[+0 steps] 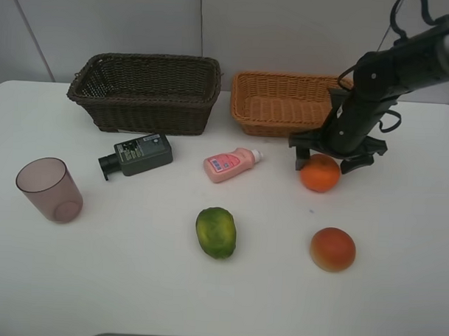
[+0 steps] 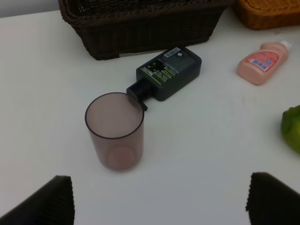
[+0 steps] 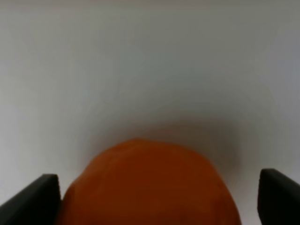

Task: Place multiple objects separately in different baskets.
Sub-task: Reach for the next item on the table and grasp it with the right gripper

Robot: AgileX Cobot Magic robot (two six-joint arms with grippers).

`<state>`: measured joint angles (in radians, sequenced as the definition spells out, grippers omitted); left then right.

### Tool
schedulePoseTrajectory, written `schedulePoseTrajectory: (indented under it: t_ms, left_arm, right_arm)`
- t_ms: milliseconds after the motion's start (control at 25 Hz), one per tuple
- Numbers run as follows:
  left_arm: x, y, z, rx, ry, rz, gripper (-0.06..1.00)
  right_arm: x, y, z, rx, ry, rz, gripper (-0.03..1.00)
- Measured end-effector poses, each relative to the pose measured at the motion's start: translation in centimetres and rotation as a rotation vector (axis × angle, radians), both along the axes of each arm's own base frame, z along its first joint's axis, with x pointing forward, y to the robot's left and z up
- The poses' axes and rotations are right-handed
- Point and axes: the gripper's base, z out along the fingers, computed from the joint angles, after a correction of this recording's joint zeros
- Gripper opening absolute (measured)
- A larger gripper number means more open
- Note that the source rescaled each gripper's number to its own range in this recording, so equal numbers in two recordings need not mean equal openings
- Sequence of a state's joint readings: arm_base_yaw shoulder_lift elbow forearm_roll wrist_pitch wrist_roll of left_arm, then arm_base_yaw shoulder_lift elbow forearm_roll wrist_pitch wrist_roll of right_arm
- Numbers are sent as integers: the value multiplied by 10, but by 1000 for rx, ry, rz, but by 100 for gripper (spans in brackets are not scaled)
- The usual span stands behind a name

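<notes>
My right gripper (image 1: 329,160) is open and hangs low over the orange (image 1: 319,173), in front of the orange-tan basket (image 1: 284,104). In the right wrist view the orange (image 3: 150,183) fills the gap between the two dark fingertips (image 3: 33,197), with a small space on one side. My left gripper (image 2: 157,201) is open high above the table, well back from the upright mauve cup (image 2: 115,129). Beyond the cup lies the dark bottle (image 2: 168,72), and the pink bottle (image 2: 260,61) lies off to the side. The left arm is out of the exterior view.
The dark brown basket (image 1: 146,91) stands at the back left, beside the orange-tan one. A green oval fruit (image 1: 215,232) and a red-orange round fruit (image 1: 332,249) rest on the white table (image 1: 132,283) toward the front.
</notes>
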<state>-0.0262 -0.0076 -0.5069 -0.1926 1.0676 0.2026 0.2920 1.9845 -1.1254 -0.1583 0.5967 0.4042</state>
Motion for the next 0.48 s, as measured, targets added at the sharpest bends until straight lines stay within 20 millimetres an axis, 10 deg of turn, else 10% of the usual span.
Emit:
schedulePoseTrajectory:
  t_ms: [280, 480]
  left_arm:
    - [0, 0, 0, 0, 0, 0, 99]
    - [0, 0, 0, 0, 0, 0, 99]
  right_arm:
    - [0, 1, -17, -17, 41, 9, 78]
    - [1, 1, -17, -26, 41, 17, 46]
